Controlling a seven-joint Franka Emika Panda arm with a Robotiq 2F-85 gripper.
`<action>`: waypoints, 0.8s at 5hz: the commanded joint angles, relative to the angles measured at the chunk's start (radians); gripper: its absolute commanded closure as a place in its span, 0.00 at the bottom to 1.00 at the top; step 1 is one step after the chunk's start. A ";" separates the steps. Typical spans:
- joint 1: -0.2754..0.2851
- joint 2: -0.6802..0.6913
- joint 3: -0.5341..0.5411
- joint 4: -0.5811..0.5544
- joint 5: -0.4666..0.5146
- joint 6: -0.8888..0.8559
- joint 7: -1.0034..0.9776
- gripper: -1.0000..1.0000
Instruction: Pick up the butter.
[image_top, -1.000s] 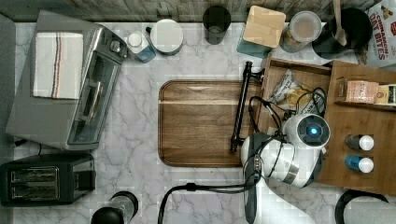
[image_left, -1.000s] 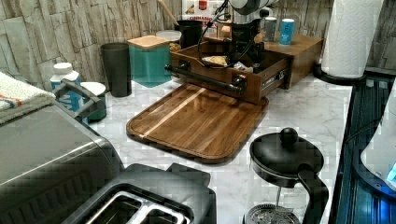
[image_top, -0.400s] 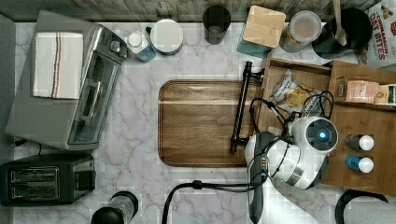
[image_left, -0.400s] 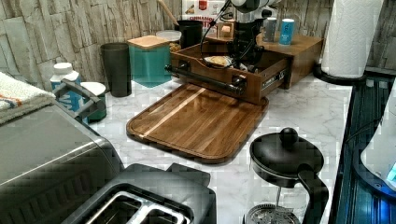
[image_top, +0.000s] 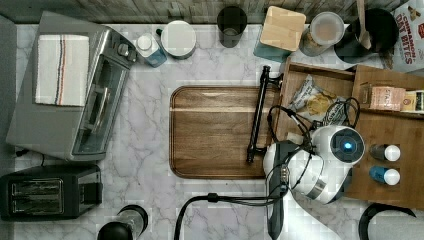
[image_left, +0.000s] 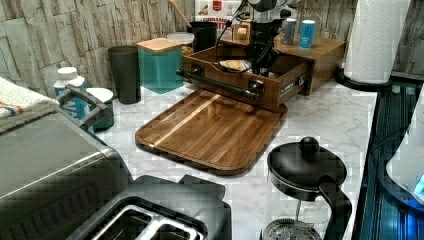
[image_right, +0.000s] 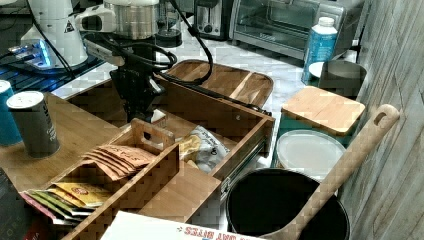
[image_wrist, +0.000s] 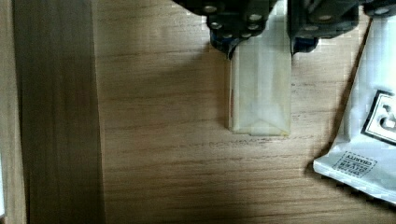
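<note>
1 arm is over the open wooden drawer (image_top: 280, 107), and the gripper (image_wrist: 261, 39) is down inside it. In the wrist view, 2 dark fingers (image_wrist: 233, 23) straddle 1 pale butter (image_wrist: 260, 88) stick, 1 on each long side, right against the wrapper; it looks like contact, so call them closed on the butter, which lies flat on the drawer floor. Just beside it sits 1 crinkly snack bag (image_wrist: 369, 144), near but with a strip of wood between them. In the top view the bag (image_top: 314, 100) lies in the drawer toward the wall, and the arm covers part of the butter. Outside the drawer: 1 cutting board (image_top: 215, 132) in the middle of the marble counter, 1 toaster oven (image_top: 75, 90) with 1 folded towel (image_top: 61, 69) on top, 1 toaster (image_top: 47, 190), 1 French press (image_left: 305, 185). On the wooden shelf in the top view stand 2 capped shakers (image_top: 386, 152). In the right view, 1 teal canister (image_right: 320, 112) with a wooden lid stands near 1 black pot (image_right: 280, 205) holding 1 wooden spoon (image_right: 350, 165).
</note>
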 joint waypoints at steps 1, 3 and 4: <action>0.001 -0.153 -0.003 0.006 -0.133 -0.029 -0.139 1.00; 0.014 -0.272 0.018 0.121 -0.071 -0.189 -0.182 1.00; 0.048 -0.308 0.041 0.211 -0.072 -0.330 -0.133 1.00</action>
